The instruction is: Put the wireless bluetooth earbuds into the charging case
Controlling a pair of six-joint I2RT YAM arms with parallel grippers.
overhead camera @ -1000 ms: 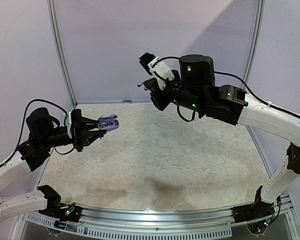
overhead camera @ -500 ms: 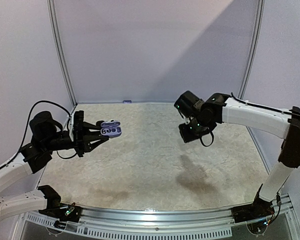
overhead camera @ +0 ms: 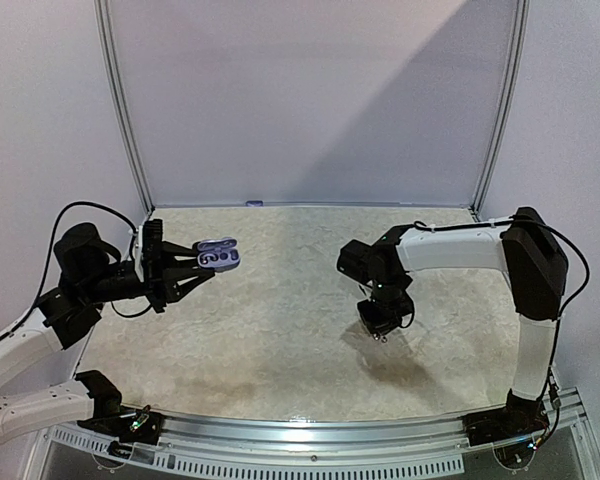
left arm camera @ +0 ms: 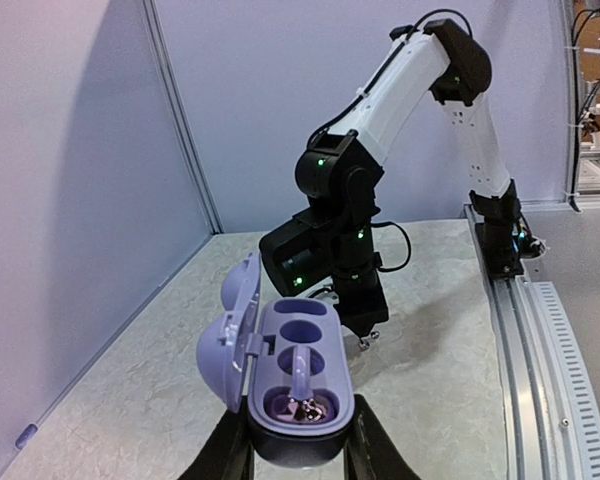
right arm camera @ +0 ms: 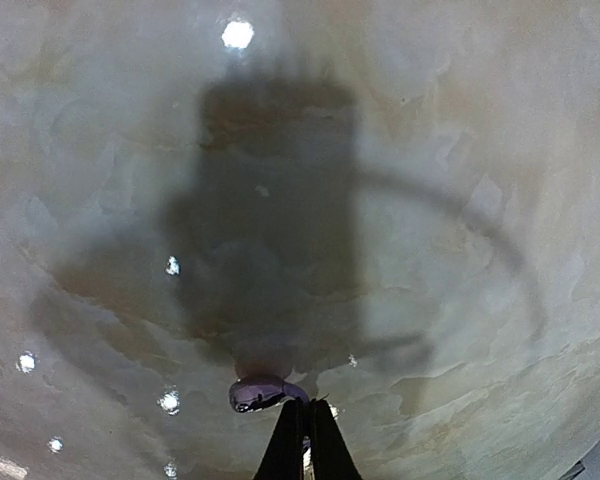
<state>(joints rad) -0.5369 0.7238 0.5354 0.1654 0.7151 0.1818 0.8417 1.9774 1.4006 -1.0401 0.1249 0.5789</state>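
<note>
My left gripper (overhead camera: 202,262) is shut on the dark base of an open lilac charging case (overhead camera: 219,255) and holds it above the table's left side. In the left wrist view the case (left arm camera: 325,345) has its lid hinged open to the left. One shiny lilac earbud (left arm camera: 302,403) sits in the near pocket and the far pockets are empty. My right gripper (overhead camera: 380,334) points down, low over the table right of centre. Its fingers (right arm camera: 302,420) are shut on the stem of a second shiny lilac earbud (right arm camera: 255,392). It also shows in the left wrist view (left arm camera: 364,338).
The pale marbled tabletop (overhead camera: 280,340) is walled by light panels at the back and sides. A metal rail (overhead camera: 330,430) runs along the near edge. My right arm's elbow (overhead camera: 535,255) stands high at the right. Its shadow (right arm camera: 270,220) lies under the gripper.
My right arm has swung from high near the back wall down to just above the table, right of centre. My left gripper with the open case has barely moved.
</note>
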